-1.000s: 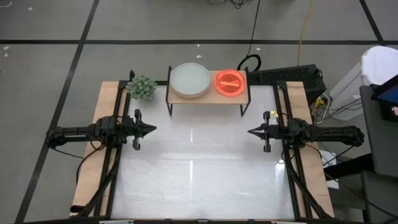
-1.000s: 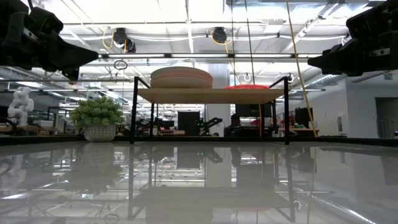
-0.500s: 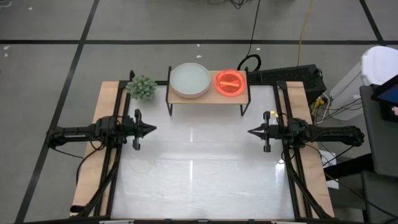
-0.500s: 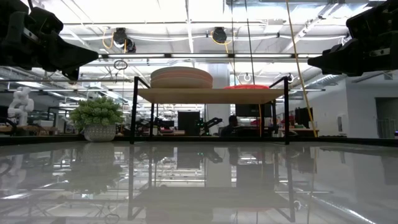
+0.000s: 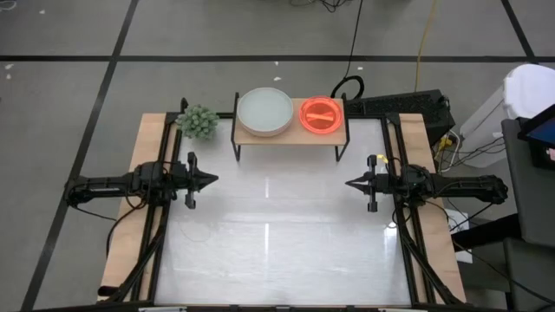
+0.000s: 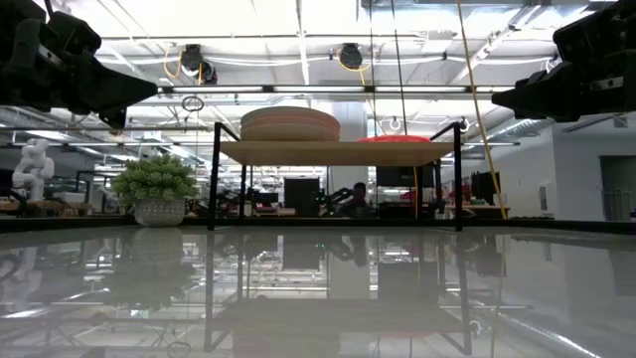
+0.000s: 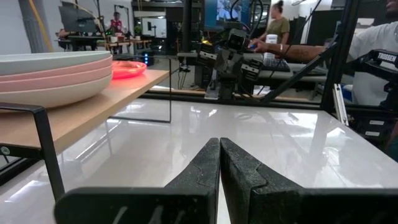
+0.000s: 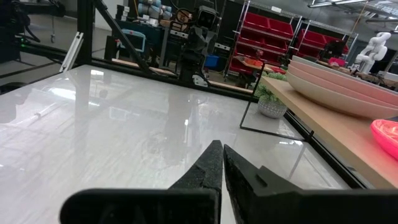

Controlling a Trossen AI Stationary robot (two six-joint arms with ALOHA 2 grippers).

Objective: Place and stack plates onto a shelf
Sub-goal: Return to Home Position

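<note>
- Nothing on the table (image 5: 277, 234) has moved in the last second: both arms and every plate sit where they were. Only a person (image 6: 359, 189) far behind the shelf, seen in the low view, has shifted a little to one side.
- Left gripper (image 5: 212, 180) hangs above the left side of the table, well clear of the shelf and pointing toward the middle. Its fingers (image 7: 205, 163) are pressed together with nothing between them.
- A small potted plant (image 5: 199, 121) stands at the back left of the table, just beside the shelf's left end.
- The stack of larger plates (image 5: 265, 112) rests on the left half of the shelf. The left wrist view shows a pale grey-green plate on top, two dusty pink ones under it and a beige one at the bottom.
- The shelf (image 5: 293, 135) stands at the back edge of the table, centred between the two arms, its light-wood board on thin black legs.
- The smaller translucent plates (image 5: 321, 114) lie on the right half of the shelf, just beside the larger stack, with an orange one on top. How many lie beneath it cannot be told.
- Right gripper (image 5: 349, 184) hangs above the right side of the table, facing the left one and well apart from it. Its fingers (image 8: 208, 163) are likewise clenched on nothing.
</note>
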